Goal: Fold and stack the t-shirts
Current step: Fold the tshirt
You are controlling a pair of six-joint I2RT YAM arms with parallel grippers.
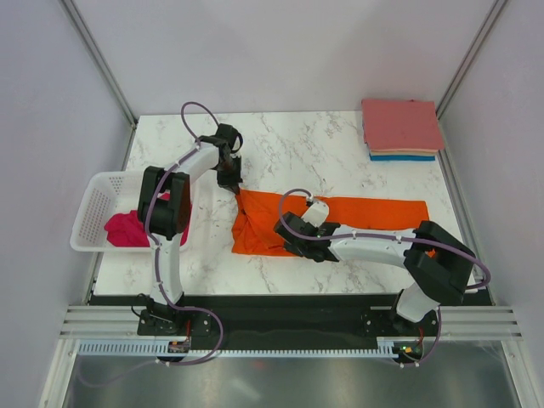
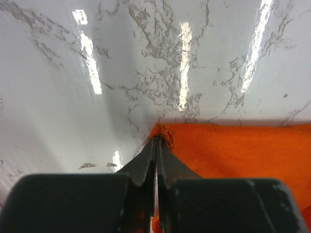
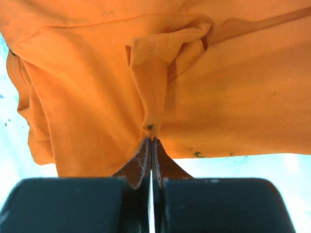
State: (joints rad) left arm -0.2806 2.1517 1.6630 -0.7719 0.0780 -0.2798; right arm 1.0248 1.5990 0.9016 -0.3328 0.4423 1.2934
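The bright orange t-shirt (image 1: 365, 214) lies partly folded across the middle of the marble table. My left gripper (image 1: 235, 190) is shut on its far left corner (image 2: 164, 132), low at the table. My right gripper (image 1: 291, 244) is shut on a fold at the shirt's near edge (image 3: 151, 127); the cloth bunches above the tips. The magenta-pink t-shirt (image 1: 127, 229) lies crumpled in the white basket (image 1: 95, 204) at the left. The folded salmon-pink shirt (image 1: 401, 124) tops a stack over peach and blue ones (image 1: 404, 157) at the far right corner.
The white basket overhangs the table's left edge. The folded stack sits close to the right wall post. Bare marble (image 1: 306, 153) shows beyond the orange shirt and in front of it (image 1: 204, 272).
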